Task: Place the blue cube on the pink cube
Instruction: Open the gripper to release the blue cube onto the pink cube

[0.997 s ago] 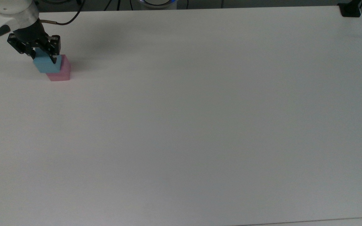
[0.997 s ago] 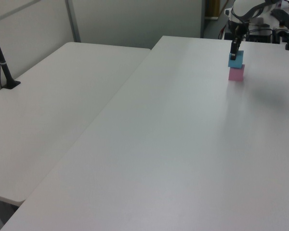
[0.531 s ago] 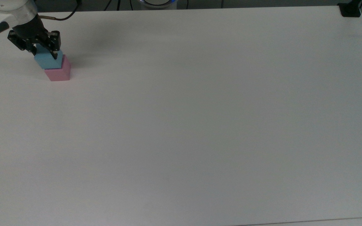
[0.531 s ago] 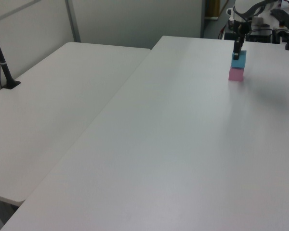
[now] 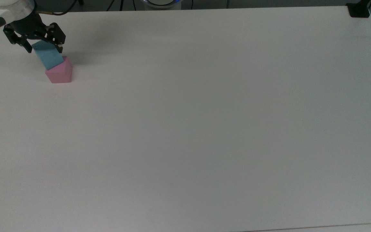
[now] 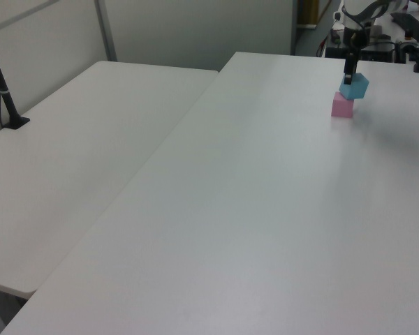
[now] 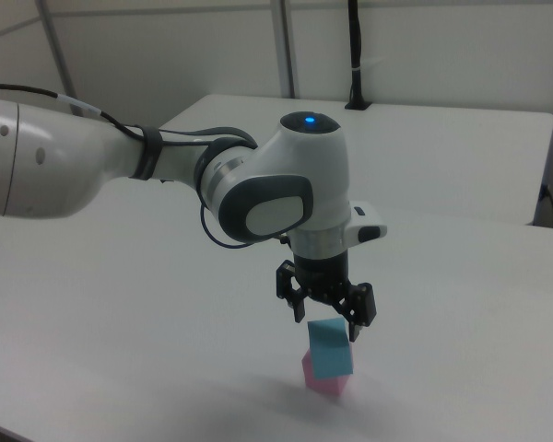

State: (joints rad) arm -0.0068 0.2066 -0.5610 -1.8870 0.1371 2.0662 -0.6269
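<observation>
Blue cube (image 5: 47, 56): sits tilted on top of the pink cube (image 5: 60, 73), one lower edge on pink's top face; near the top view's upper-left table corner.
Pink cube: flat on the table (image 5: 204, 129), square to it.
Jaws: gripper (image 5: 43, 49) spread wide, fingers either side of the blue cube's upper part, gap visible at the fingertips; contact with the cube can't be confirmed.
Containers: not applicable, only the pink cube stands on bare table.
Right view: blue cube (image 7: 330, 349) clearly leaning, corner up between the fingers of the gripper (image 7: 330, 327); pink cube (image 7: 321, 376) mostly hidden behind it; white arm (image 7: 166, 175) with a blue light on its wrist housing.
Left view: stack at the far end of the table, blue cube (image 6: 354, 86) overhanging pink cube (image 6: 342, 106) toward the left view's right; gripper (image 6: 350, 70) just above.
Surface: plain white matte table; second white table (image 6: 84, 146) alongside in the left view.
Room: grey partition walls, black post (image 6: 1, 84) on the second table, cables along the far edge.
</observation>
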